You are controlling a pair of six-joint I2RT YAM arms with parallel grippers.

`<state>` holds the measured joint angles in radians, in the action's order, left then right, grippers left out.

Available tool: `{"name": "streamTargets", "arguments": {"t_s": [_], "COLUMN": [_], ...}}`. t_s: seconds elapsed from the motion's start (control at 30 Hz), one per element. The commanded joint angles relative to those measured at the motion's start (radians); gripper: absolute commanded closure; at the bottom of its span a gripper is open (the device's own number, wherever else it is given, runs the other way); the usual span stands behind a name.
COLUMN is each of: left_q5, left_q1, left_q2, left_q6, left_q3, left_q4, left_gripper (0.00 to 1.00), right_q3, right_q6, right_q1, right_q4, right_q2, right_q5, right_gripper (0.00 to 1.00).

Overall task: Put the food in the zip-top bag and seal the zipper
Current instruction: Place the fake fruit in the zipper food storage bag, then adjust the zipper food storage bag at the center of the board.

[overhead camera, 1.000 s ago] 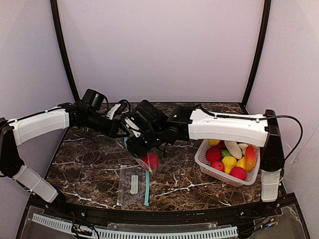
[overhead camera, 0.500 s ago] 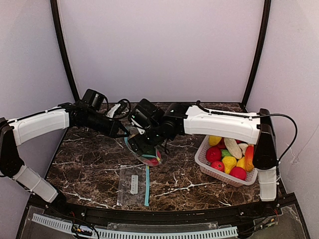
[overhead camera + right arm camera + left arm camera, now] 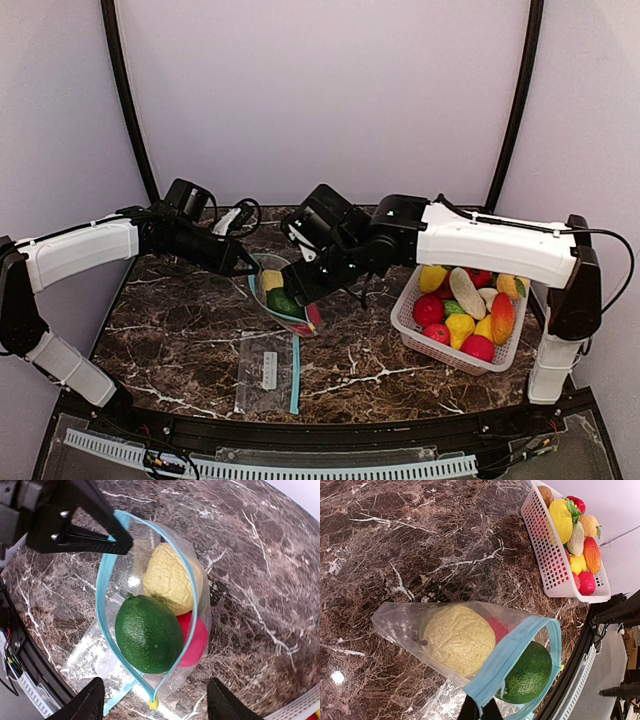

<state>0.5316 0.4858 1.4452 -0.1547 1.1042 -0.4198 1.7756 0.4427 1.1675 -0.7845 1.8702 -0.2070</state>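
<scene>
There's the left gripper (image 3: 125, 544), pinched tight on the blue zip rim of the bag (image 3: 400, 625), mouth gaping. The right gripper (image 3: 156, 692) hangs straight above that mouth, jaws wide apart, nothing between them. Right under it, inside the bag: a green lime (image 3: 149, 634) on top, a bumpy yellow piece (image 3: 172, 577) just past it, a red one (image 3: 196, 639) tucked below. More food (image 3: 460, 325) sits in the basket (image 3: 412, 330), well away from both grippers, out by the right arm.
</scene>
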Motion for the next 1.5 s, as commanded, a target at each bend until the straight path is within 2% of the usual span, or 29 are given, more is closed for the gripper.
{"name": "streamTargets", "arguments": {"t_s": [0.0,0.23,0.47,0.53,0.6,0.63,0.67,0.7,0.77,0.83,0.87,0.9,0.97,1.0,1.03,1.1,1.2,1.3,1.47], "left_q5": [-0.001,-0.004,-0.003,-0.001,0.001,0.004,0.006,0.007,-0.002,-0.023,-0.04,-0.046,-0.059,-0.074,-0.082,-0.103,-0.092,-0.083,-0.149], "left_q1": [-0.001,-0.001,-0.001,-0.001,-0.001,-0.002,-0.002,-0.001,-0.001,-0.002,-0.001,-0.002,-0.002,-0.001,-0.001,-0.001,-0.001,0.003,0.057], "left_q2": [-0.003,-0.002,0.001,0.001,0.0,-0.002,-0.002,-0.004,-0.009,-0.016,-0.024,-0.03,-0.055,-0.079,-0.093,-0.145,-0.245,-0.329,-0.502], "left_q6": [-0.007,-0.005,-0.005,-0.004,-0.003,-0.004,-0.005,-0.006,-0.006,-0.004,-0.008,-0.019,-0.046,-0.058,-0.088,-0.148,-0.26,-0.419,-0.633], "left_q3": [-0.011,-0.012,-0.01,-0.01,-0.009,-0.011,-0.012,-0.015,-0.016,-0.015,-0.017,-0.02,-0.042,-0.064,-0.08,-0.137,-0.248,-0.322,-0.453], "left_q4": [-0.022,-0.021,-0.022,-0.022,-0.02,-0.016,-0.015,-0.011,-0.008,-0.012,-0.013,-0.01,0.004,0.008,0.019,0.047,0.133,0.202,0.339], "left_gripper": [0.99,0.99,0.99,0.99,0.99,0.99,0.99,0.98,0.92,0.81,0.7,0.65,0.4,0.35,0.25,0.15,0.1,0.14,0.14], "right_q3": [-0.067,-0.044,-0.009,0.001,0.015,0.023,0.032,0.041,0.043,0.03,0.019,0.011,-0.015,-0.032,-0.053,-0.093,-0.14,-0.15,-0.165], "right_q6": [0.076,0.064,0.055,0.051,0.05,0.052,0.057,0.059,0.065,0.068,0.069,0.07,0.073,0.079,0.084,0.097,0.104,0.108,0.135], "right_q1": [-0.025,-0.046,-0.059,-0.061,-0.063,-0.065,-0.066,-0.065,-0.065,-0.067,-0.066,-0.068,-0.077,-0.084,-0.092,-0.1,-0.107,-0.108,-0.108], "right_q4": [0.007,0.025,0.029,0.034,0.036,0.036,0.037,0.041,0.066,0.098,0.111,0.123,0.14,0.149,0.157,0.183,0.235,0.269,0.355], "right_q2": [-0.006,0.059,0.108,0.118,0.129,0.131,0.13,0.122,0.09,0.048,0.027,0.011,-0.01,-0.019,-0.025,-0.036,-0.054,-0.061,-0.081], "right_q5": [-0.008,0.027,0.046,0.05,0.059,0.067,0.077,0.088,0.115,0.134,0.141,0.15,0.167,0.176,0.182,0.194,0.203,0.203,0.243], "right_gripper": [0.36,0.51,0.6,0.69,0.84,0.95,1.0,1.0,1.0,1.0,1.0,1.0,1.0,1.0,1.0,1.0,1.0,1.0,1.0]}}
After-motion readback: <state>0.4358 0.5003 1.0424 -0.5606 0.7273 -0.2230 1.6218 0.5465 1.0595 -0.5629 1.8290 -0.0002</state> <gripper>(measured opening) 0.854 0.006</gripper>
